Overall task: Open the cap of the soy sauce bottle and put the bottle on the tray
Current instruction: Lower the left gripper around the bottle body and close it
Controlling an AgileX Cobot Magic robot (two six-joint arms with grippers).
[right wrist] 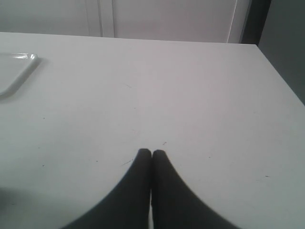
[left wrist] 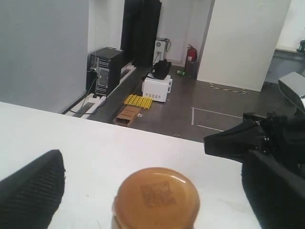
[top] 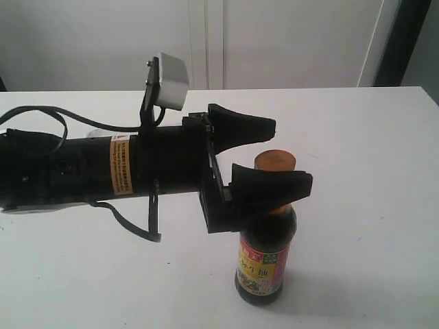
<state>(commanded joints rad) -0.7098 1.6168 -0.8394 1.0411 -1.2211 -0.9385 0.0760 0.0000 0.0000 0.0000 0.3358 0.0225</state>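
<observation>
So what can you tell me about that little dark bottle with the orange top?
The soy sauce bottle stands upright on the white table. It looks like clear glass or plastic, filled with dark liquid, with a yellow-and-red label on its front. Its round orange-gold cap is shut and bears a faint square code on top. The left end effector is open, one finger either side of the neck; the near finger hides the neck, so contact is unclear.
</observation>
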